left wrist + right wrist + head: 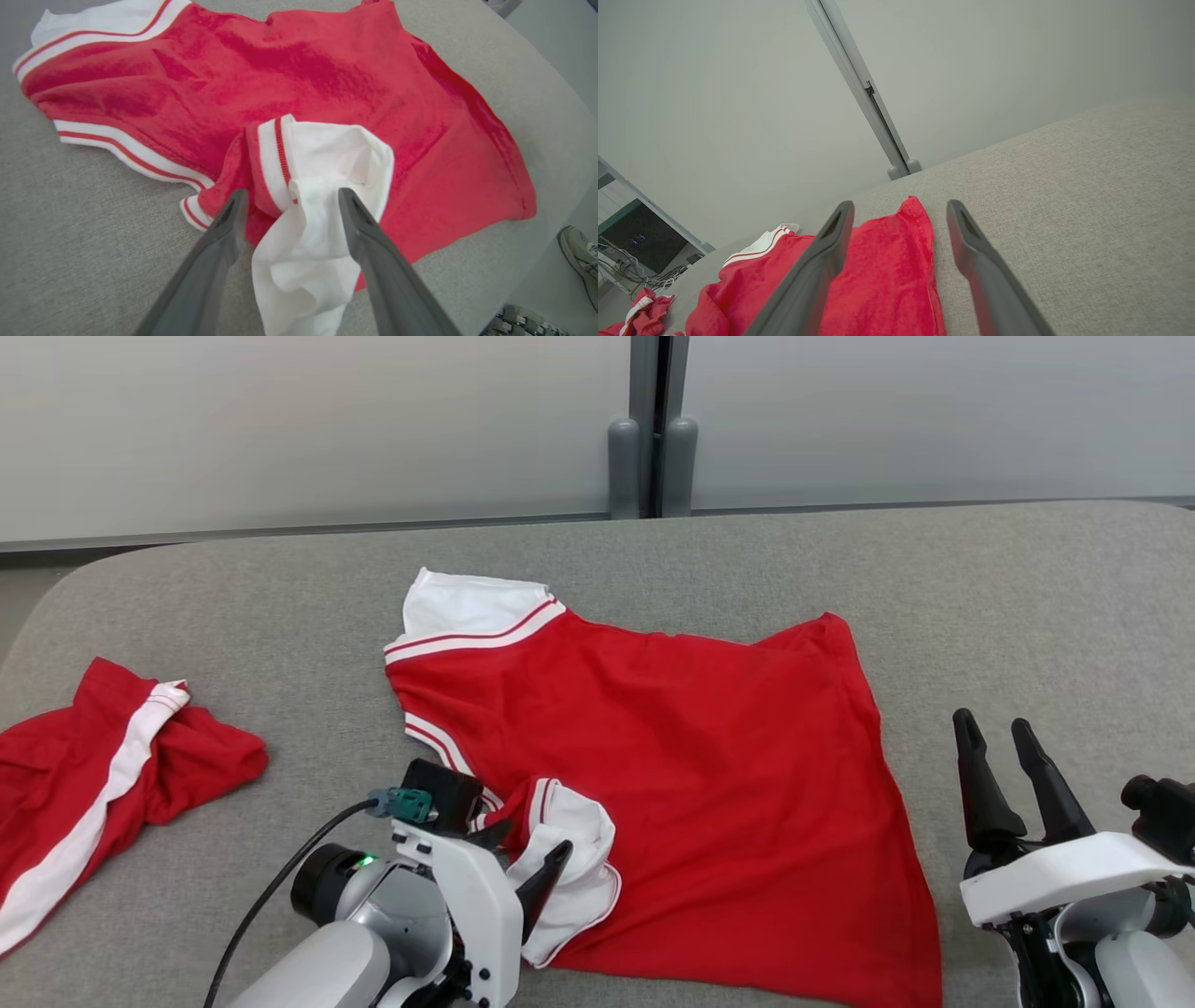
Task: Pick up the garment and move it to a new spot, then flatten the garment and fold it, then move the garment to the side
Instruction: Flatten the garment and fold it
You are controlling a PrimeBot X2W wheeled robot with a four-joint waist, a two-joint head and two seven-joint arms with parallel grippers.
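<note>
Starting left with a crumpled red cloth (93, 775), cut off by the frame edge. Next, left pincer (289, 196) released, straddling the white sleeve (327, 154) of the garment (672, 756) spread on the grey surface (280, 588), near hem cropped. Rightmost, right pincer (991, 723) released, beside the garment, apart.

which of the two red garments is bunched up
The red garment with the white stripe at the far left edge is bunched up; the red shirt in the middle lies spread out.

The left gripper (293, 193), at seven o'clock, has its jaws spread; the right gripper (991, 721), at four o'clock, also spread, points toward eleven.
</note>
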